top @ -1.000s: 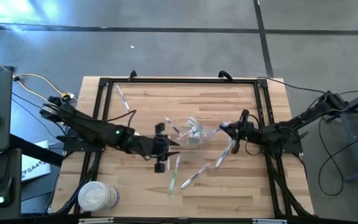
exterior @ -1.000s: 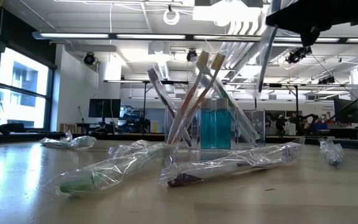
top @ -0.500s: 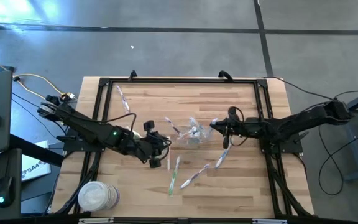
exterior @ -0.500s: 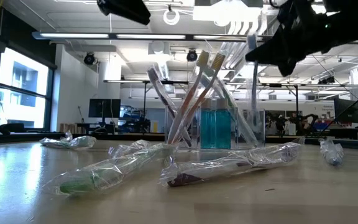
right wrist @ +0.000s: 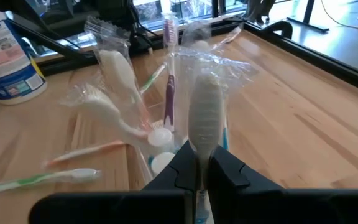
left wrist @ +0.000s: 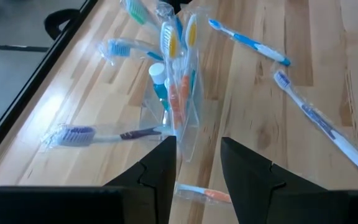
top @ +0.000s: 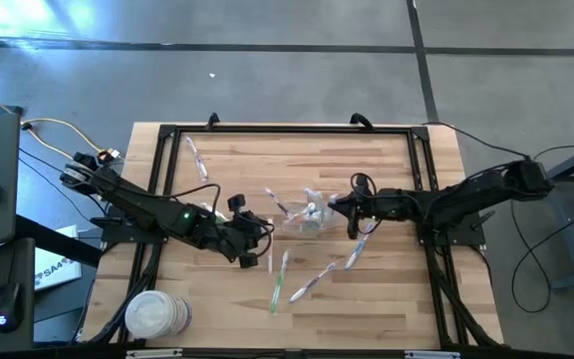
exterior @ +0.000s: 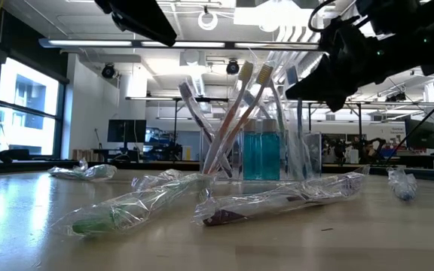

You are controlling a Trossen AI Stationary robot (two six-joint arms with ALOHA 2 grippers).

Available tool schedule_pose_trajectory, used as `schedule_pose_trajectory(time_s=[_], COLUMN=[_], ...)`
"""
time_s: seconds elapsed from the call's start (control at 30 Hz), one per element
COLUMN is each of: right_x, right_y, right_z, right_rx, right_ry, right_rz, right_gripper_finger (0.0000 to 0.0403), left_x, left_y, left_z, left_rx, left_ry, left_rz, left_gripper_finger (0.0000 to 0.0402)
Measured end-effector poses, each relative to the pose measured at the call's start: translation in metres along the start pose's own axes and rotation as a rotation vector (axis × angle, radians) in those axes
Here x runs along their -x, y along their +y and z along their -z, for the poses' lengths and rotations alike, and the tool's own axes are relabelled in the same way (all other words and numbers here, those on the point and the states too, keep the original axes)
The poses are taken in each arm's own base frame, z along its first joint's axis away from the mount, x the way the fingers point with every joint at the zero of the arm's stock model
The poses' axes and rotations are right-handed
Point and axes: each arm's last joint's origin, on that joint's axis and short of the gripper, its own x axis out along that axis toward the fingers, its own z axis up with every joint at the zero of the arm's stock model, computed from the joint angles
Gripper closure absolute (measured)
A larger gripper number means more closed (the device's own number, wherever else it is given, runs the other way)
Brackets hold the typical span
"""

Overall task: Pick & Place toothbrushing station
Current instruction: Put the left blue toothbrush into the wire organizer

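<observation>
A small clear container (top: 307, 215) stands mid-table with several pastel toothbrushes (exterior: 236, 113) leaning in it and white-capped tubes (right wrist: 160, 138) at its bottom. My right gripper (top: 345, 206) is just right of it and above its rim, shut on a plastic-wrapped toothbrush (right wrist: 205, 115) with a white head. That brush hangs at the container's right side in the low view (exterior: 301, 120); whether its lower end is inside, I cannot tell. My left gripper (left wrist: 197, 168) is open and empty, left of the container and raised (top: 251, 239). My right gripper pinches the wrapped toothbrush at its neck (right wrist: 199, 155), just under the head, between its two fingers. The fingers come slanting down from the table's right and lie across the brush. The brush is upright, head up, and its handle (exterior: 303, 143) hangs below the fingers.
Several wrapped toothbrushes (top: 355, 249) lie loose on the wood: near the front (top: 279, 279) (top: 312, 282), right of the container and at the far left (top: 195, 158). A white tub (top: 153, 314) stands at the front left corner. A black frame (top: 287, 130) rims the table.
My right gripper has gone toward the table's left and down to the container, carrying the wrapped toothbrush, which now hangs upright at the container's right side. My left gripper has drawn back a little toward the table's left, still open.
</observation>
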Motion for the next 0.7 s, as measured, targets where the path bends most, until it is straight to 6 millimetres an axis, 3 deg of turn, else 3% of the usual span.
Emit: schedule_pose_trajectory(time_s=[0.17, 0.57, 0.7], right_x=[-0.0015, -0.0017, -0.0017], right_y=[0.0010, 0.0009, 0.0008], right_z=[0.0020, 0.0034, 0.0029], right_rx=[0.006, 0.009, 0.022], right_ry=[0.011, 0.025, 0.019], right_rz=[-0.016, -0.020, -0.013], right_gripper_finger=[0.0371, 0.0223, 0.0193], left_x=[0.0000, 0.0000, 0.0003], left_y=[0.0000, 0.0013, 0.0028], left_z=[0.0000, 0.0042, 0.0084], left_rx=[0.004, -0.002, -0.032], left_ry=[0.000, 0.038, 0.078], left_rz=[0.000, -0.008, -0.019], left_gripper_finger=[0.0277, 0.0277, 0.0277])
